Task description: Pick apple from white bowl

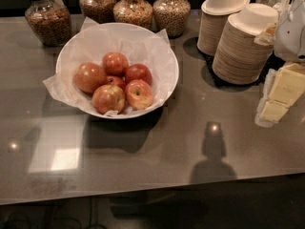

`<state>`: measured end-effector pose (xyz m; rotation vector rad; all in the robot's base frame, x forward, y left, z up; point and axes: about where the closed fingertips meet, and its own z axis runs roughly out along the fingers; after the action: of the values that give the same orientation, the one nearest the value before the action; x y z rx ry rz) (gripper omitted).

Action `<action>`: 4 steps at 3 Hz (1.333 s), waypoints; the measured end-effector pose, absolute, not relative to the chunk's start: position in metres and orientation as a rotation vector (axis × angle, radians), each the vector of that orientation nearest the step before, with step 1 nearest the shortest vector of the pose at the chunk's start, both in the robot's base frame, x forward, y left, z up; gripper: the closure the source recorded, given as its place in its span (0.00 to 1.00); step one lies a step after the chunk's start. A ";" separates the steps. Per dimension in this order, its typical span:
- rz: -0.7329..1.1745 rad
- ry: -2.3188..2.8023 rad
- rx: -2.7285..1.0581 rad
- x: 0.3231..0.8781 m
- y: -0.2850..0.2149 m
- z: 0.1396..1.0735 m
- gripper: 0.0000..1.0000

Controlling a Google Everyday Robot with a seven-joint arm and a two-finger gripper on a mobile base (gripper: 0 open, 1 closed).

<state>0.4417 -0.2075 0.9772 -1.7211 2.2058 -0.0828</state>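
**Apple at the bowl's far side, gripper well off to the right**

At the back left of the dark glossy surface (190, 147) stands a row of glass jars (134, 9) filled with grain or cereal. Just in front of them sits the white bowl (174, 66), lined with crinkled paper (57, 87) that spills over its left rim.

The apple (89, 77), the largest and orange-red, lies at the left of the pile inside the bowl. It touches a small red apple (114, 80) beside it and rests on the paper. Two deep-red apples (116, 62) sit behind, and two yellow-streaked ones (138, 94) in front, toward the right.

Further right are two stacks of disposable bowls (243, 46). At the right edge of the frame is the gripper (281, 92), cream-coloured and high over the surface, well apart from the white bowl. Its jaws are spread. It holds nothing visible.

The reach has just begun, and it looks risky. Coming from the right, the gripper must cross the whole pile to get to the apple, so it could knock the nearer apples or settle on the wrong one. The glossy round skin may slip out of an off-centre pinch. A low approach could catch the bowl's rim or snag the loose paper and drag the bowl. A wide swing could clip the stacks.
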 end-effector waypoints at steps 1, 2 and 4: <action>-0.026 2.099 -1.803 0.456 -0.162 0.975 0.00; 0.024 1.974 -1.933 0.463 -0.104 0.970 0.00; 0.101 1.915 -1.923 0.469 -0.079 0.961 0.00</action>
<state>0.4690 -0.0794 0.9608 -1.9226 1.9147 0.1015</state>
